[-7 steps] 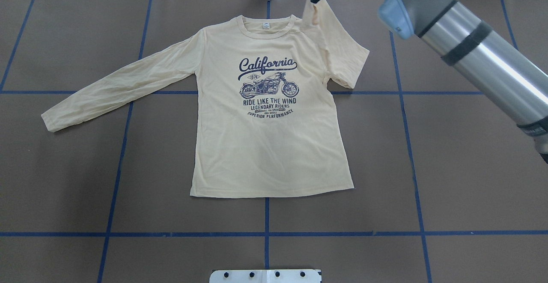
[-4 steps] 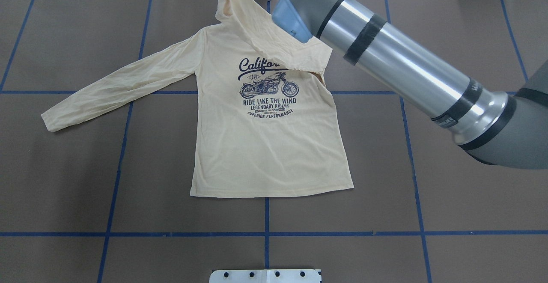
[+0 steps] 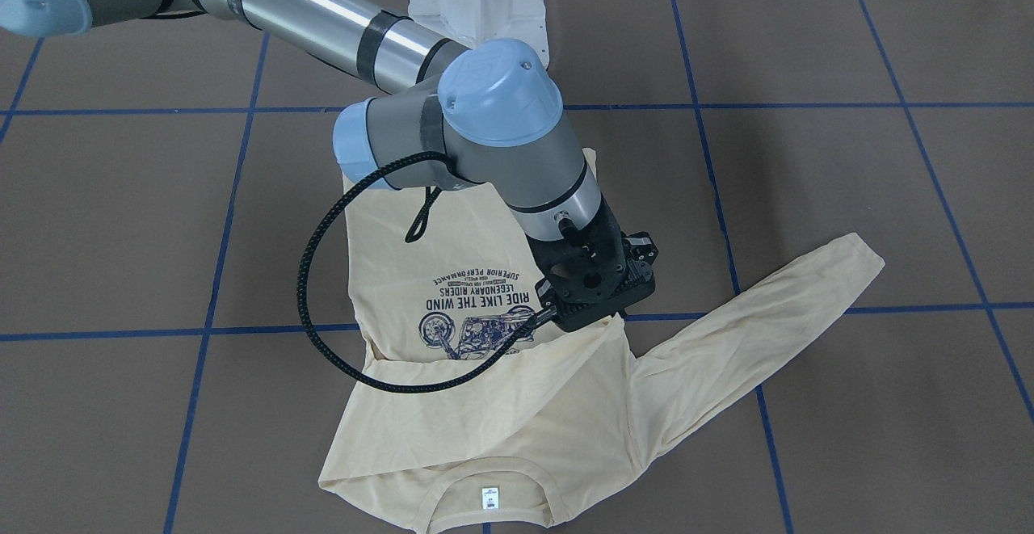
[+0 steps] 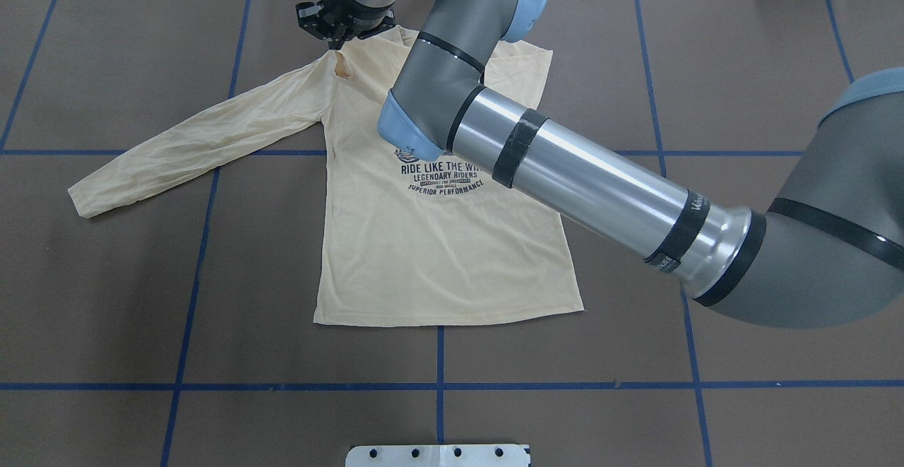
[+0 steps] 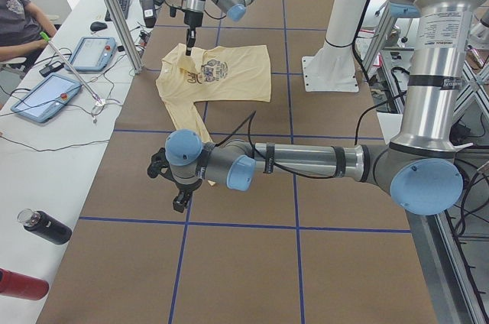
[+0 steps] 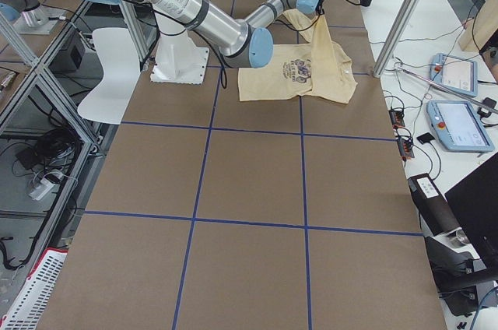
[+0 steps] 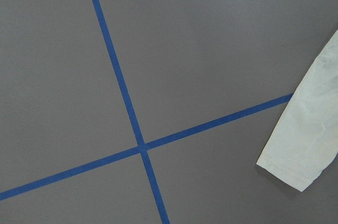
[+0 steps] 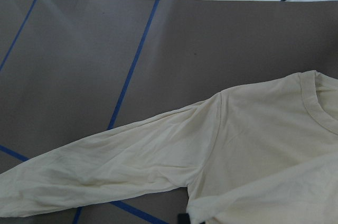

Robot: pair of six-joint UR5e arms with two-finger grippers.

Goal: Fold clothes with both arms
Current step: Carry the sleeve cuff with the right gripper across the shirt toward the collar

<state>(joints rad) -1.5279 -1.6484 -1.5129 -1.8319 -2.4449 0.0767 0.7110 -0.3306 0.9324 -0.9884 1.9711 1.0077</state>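
Reaching across the shirt (image 4: 438, 255), the right tool (image 4: 344, 25) is clamped on the end of the folded sleeve (image 3: 501, 405). That sleeve drapes slantwise over the chest to the opposite shoulder, and the tool hangs well above that shoulder. The shirt lies flat on the counter (image 4: 106, 311), print up, collar away from the robot, hem toward it, so its long axis runs straight out from the base. The free sleeve (image 4: 198, 142) stretches to the robot's left, slanting back toward the robot. Its cuff (image 7: 301, 150) lies near the left tool (image 5: 177, 186), the nearer arm for that fold. Whether the left tool is open I cannot tell.
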